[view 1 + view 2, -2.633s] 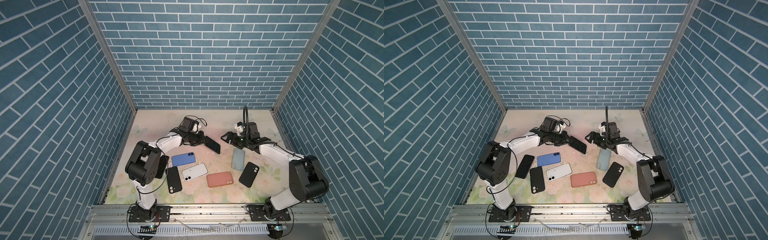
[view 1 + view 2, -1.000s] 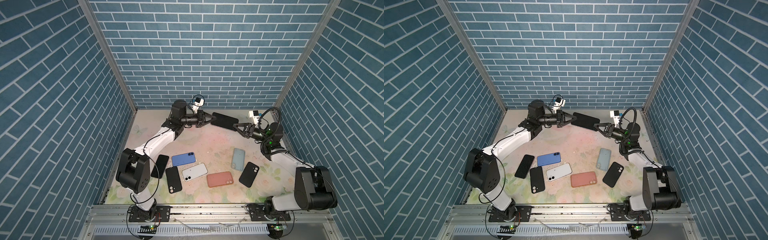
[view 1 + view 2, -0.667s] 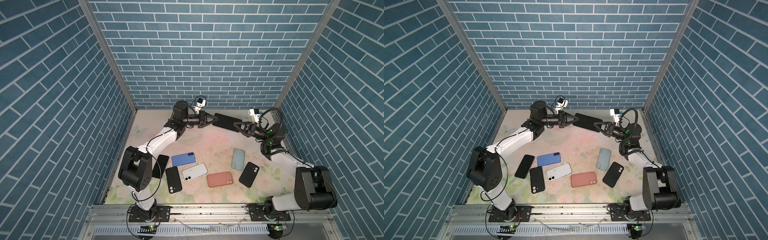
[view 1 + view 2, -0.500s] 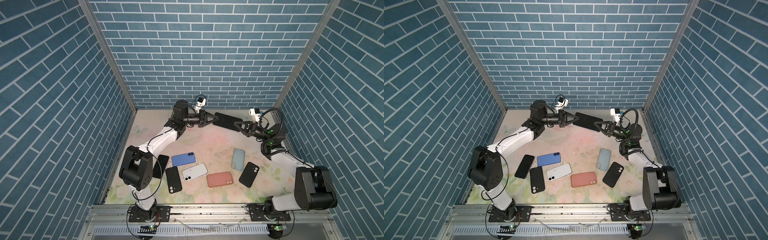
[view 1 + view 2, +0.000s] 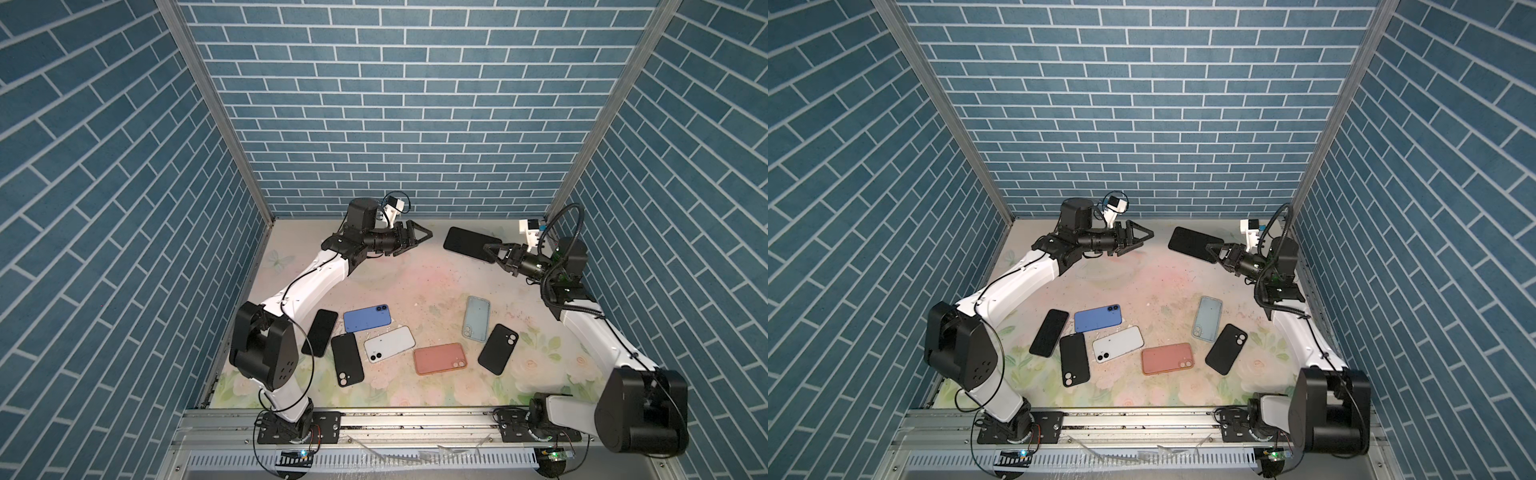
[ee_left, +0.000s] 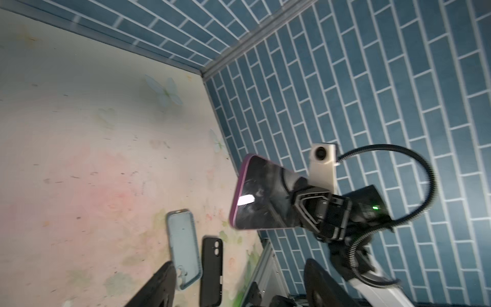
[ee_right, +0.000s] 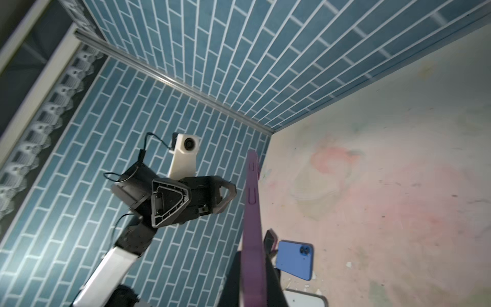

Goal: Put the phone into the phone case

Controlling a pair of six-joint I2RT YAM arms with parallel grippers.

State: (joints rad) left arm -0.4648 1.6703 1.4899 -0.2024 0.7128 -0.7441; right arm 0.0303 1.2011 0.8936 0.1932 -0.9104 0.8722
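Over the far end of the flower-printed table (image 5: 395, 282), inside a booth with blue brick-patterned walls, the right gripper (image 5: 494, 255) holds a phone (image 5: 467, 248) in the air. Its jaws are closed on one short end of the phone. The rest of the phone sticks out toward the middle of the scene with its dark screen facing upward. The left wrist view shows the screen as glossy black with a purple rim. In the right wrist view the phone appears edge-on, as a purple strip with button cutouts. The left gripper (image 5: 422, 243) points at the phone's free end from the opposite side, near it but with a clear gap between them. Its jaws are spread wide and hold nothing. On the near half of the table, well apart from both grippers, seven items lie flat. From left to right they are a black phone (image 5: 320, 332), a black case, a blue phone (image 5: 367, 318), a white phone (image 5: 389, 344) and a salmon-pink case (image 5: 439, 358). Last come a pale blue case (image 5: 476, 318) and, just beside it, a second black case (image 5: 498, 349).
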